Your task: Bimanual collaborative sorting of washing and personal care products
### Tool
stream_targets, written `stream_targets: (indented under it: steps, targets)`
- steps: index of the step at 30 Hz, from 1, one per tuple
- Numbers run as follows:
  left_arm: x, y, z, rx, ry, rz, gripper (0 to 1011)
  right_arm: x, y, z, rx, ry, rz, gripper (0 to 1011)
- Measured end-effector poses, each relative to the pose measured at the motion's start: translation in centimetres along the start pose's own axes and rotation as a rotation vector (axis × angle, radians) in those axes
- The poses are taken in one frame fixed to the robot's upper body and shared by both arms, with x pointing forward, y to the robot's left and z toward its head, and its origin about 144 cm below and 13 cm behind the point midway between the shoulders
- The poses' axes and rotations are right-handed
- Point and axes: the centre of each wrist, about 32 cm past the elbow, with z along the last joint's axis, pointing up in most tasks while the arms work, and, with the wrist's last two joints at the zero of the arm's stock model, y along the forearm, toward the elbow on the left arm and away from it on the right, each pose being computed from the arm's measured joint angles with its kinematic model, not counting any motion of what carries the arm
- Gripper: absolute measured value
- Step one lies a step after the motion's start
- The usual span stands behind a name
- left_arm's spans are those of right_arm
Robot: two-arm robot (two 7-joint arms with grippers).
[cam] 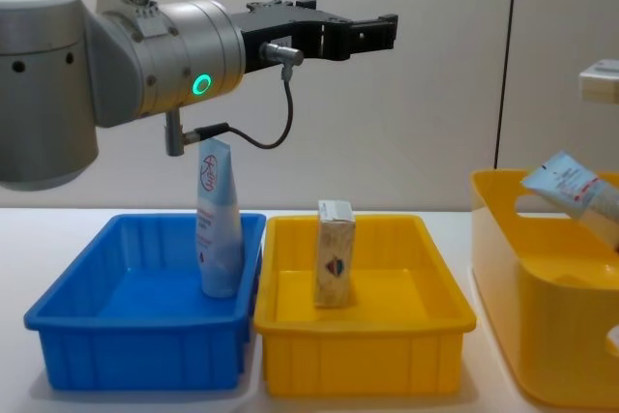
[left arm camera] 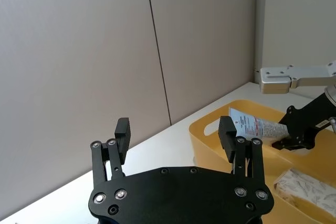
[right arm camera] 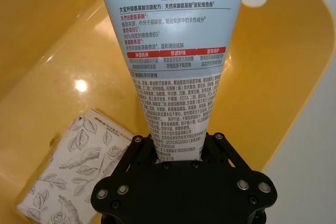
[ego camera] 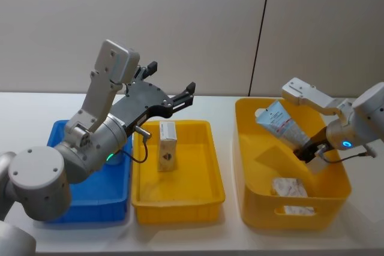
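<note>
Left hand (ego camera: 171, 85): raised above the blue tray (ego camera: 60, 133) and the yellow tray (ego camera: 207, 166), well clear of both rims, fingers spread apart and holding nothing. The left wrist view confirms open air between the two fingers (left arm camera: 122, 129).

Right hand (ego camera: 313, 151): positioned over the tall yellow tub (ego camera: 246, 148), near its right wall, clamped on the cap end of the squeeze tube (ego camera: 281, 123). The tube slants up and to the left, with its crimped end uppermost. The right wrist view shows the fingers closed on the tube's cap end and printed text with a red band on its body.

Tan carton (ego camera: 167, 154): stands upright in the middle of the yellow tray, apart from all four walls, with free floor on every side.

The chest view shows a second tube (cam: 218, 229) standing upright in the blue tray, close to its right wall; in the head view the left arm covers that spot.

The head view shows one flat packet (ego camera: 290, 187) on the tub floor below the held tube. The right wrist view shows a leaf pattern on it.
</note>
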Motion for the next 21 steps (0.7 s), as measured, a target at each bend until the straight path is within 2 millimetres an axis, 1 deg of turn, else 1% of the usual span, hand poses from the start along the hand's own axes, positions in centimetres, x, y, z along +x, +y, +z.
stream_targets:
  steps: [18, 21]
  targets:
    - [0.0, 0.0, 0.0, 0.0, 0.0, 0.0, 1001, 0.85, 0.06, 0.7, -0.015, -0.033, 0.007, 217]
    - [0.0, 0.0, 0.0, 0.0, 0.0, 0.0, 1001, 0.91, 0.06, 0.78, -0.015, -0.036, 0.008, 270]
